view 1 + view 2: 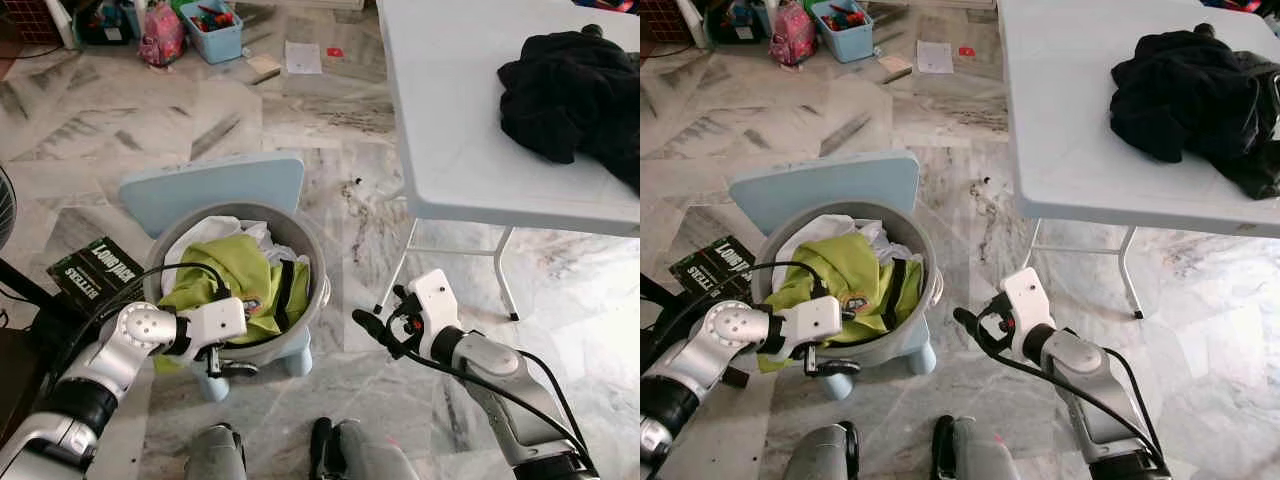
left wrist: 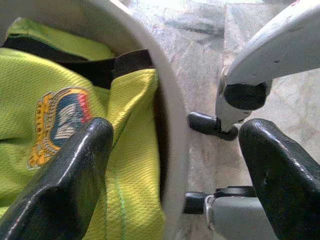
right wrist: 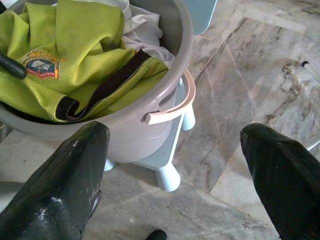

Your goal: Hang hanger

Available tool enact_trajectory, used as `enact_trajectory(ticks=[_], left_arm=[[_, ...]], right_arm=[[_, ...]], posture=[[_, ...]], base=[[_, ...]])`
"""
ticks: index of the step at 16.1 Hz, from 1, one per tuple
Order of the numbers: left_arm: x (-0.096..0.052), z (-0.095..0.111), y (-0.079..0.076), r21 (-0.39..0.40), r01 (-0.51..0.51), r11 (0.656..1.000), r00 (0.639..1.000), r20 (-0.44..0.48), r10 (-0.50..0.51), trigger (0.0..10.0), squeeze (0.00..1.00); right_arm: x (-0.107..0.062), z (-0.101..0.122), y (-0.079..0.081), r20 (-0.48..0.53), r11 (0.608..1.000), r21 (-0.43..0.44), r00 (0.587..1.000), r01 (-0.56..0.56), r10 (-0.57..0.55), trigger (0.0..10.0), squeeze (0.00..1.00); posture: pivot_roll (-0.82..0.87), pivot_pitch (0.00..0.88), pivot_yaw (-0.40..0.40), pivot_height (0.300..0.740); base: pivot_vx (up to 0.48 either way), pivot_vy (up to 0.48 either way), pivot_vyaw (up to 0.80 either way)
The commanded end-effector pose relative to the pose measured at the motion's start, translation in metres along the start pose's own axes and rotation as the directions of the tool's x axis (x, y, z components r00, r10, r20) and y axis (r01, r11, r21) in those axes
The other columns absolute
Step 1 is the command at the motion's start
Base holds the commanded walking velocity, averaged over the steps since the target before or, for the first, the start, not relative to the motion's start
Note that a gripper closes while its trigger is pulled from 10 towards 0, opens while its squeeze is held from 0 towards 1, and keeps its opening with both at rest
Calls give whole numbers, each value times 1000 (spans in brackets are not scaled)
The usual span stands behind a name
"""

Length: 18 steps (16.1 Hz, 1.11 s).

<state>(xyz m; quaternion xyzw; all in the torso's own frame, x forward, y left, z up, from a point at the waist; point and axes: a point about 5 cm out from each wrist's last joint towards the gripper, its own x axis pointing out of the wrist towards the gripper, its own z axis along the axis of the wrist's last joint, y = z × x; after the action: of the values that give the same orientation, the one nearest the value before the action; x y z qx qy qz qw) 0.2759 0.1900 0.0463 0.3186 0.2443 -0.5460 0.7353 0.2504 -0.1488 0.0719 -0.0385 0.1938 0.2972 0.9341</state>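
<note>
A grey bucket (image 1: 316,262) stands on a light blue stool (image 1: 215,190) just in front of me. It holds a lime-green shirt (image 1: 240,275) with a crest and black trim, lying over white cloth. My left gripper (image 1: 222,362) is open at the bucket's near rim. In the left wrist view one finger (image 2: 65,185) hangs over the shirt (image 2: 60,110) and the other outside the rim (image 2: 172,125). My right gripper (image 1: 385,318) is open and empty, low over the floor to the right of the bucket (image 3: 150,100), pointing at its white handle (image 3: 175,107).
A white folding table (image 1: 450,120) stands at the right with a black garment (image 1: 570,90) heaped on it. A dark book (image 1: 95,270) lies on the floor left of the stool. A blue bin (image 1: 215,30) and a pink bag (image 1: 163,35) sit far back.
</note>
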Motion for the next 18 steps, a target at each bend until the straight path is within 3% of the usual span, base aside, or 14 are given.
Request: enact_trajectory(ticks=[1, 3, 5, 6, 7, 10, 12, 17, 18], left_arm=[[3, -2, -1, 35, 6, 999, 1000, -24, -5, 3765, 0], [4, -2, 8, 77, -60, 995, 998, -32, 63, 0, 0], [4, 0, 13, 116, -84, 990, 995, -40, 89, 0, 0], [4, 4, 17, 141, -105, 984, 993, -33, 110, 941, 0], [3, 10, 23, 172, -135, 976, 990, -9, 139, 9882, 0], [3, 16, 29, 228, -142, 963, 989, 3, 145, 10000, 0], [7, 10, 20, 244, -77, 967, 996, -31, 87, 10000, 0], [13, 11, 16, 263, -30, 964, 999, -31, 40, 10000, 0], [14, 8, 15, 266, -33, 963, 998, -46, 47, 10000, 1000]], right_arm=[[-4, 0, -1, -10, 1000, -10, 1000, 5, -5, 10000, 0], [-5, 0, -2, -12, 1000, -10, 1000, 7, -7, 10000, 0], [-5, 0, -2, -13, 1000, -11, 1000, 8, -8, 10000, 0], [-5, 0, -2, -13, 1000, -12, 1000, 9, -9, 10000, 0], [-5, 0, -2, -13, 1000, -11, 1000, 11, -11, 10000, 0], [-4, 0, -2, -14, 1000, -10, 1000, 10, -10, 10000, 0], [-3, 1, -2, -14, 1000, -10, 1000, 6, -6, 10000, 0], [-3, 0, -1, -17, 1000, -5, 1000, 6, -6, 10000, 0], [-3, 0, -1, -16, 1000, -6, 1000, 5, -5, 10000, 0]], posture=[[-100, 195, -88, 740], [-100, 196, -88, 740], [-104, 194, -88, 740], [-104, 194, -88, 740], [-104, 194, -88, 740], [-99, 194, -88, 740], [-101, 195, -86, 740], [-101, 197, -82, 740], [-102, 198, -82, 740]], base=[[0, 0, 0], [0, 0, 0], [0, 0, 0], [0, 0, 0], [0, 0, 0], [0, 0, 0], [0, 0, 0], [0, 0, 0], [0, 0, 0]])
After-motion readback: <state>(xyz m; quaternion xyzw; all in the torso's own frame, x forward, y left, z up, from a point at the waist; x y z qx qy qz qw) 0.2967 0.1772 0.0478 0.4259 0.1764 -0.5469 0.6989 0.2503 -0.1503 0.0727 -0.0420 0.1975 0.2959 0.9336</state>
